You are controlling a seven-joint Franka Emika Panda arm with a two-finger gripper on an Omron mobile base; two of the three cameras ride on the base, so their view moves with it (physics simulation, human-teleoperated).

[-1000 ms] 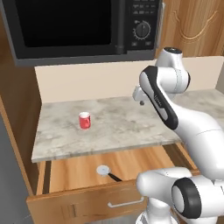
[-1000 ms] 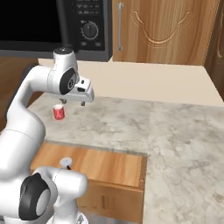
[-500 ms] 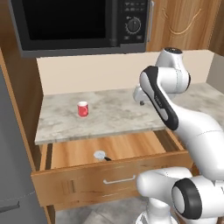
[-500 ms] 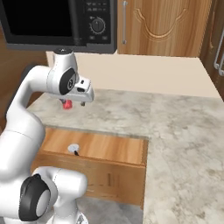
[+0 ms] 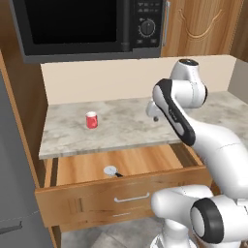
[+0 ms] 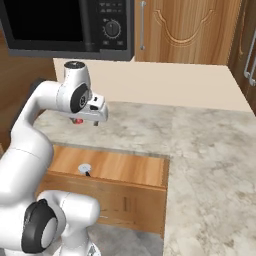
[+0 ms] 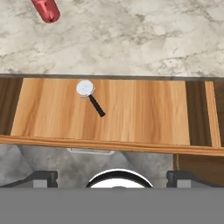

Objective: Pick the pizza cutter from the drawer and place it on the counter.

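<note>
drawer (image 5: 145,167) pizza cutter (image 7: 89,96) below end effector (image 7: 111,176)

A rendered home kitchen.

A black microwave (image 5: 92,24) with a dial sits built in above a marbled stone counter (image 5: 126,126), backed by a cream wall strip (image 5: 111,80). Beside it stand wooden cabinet doors (image 6: 185,30) with carved curves and slim metal handles. Under the counter a light wooden drawer (image 5: 121,191) with a silver bar handle stands pulled out, and in it lies a pizza cutter (image 7: 89,96). A red can (image 5: 91,119) stands on the counter. A grey appliance side (image 5: 14,184) rises at the left.
</note>
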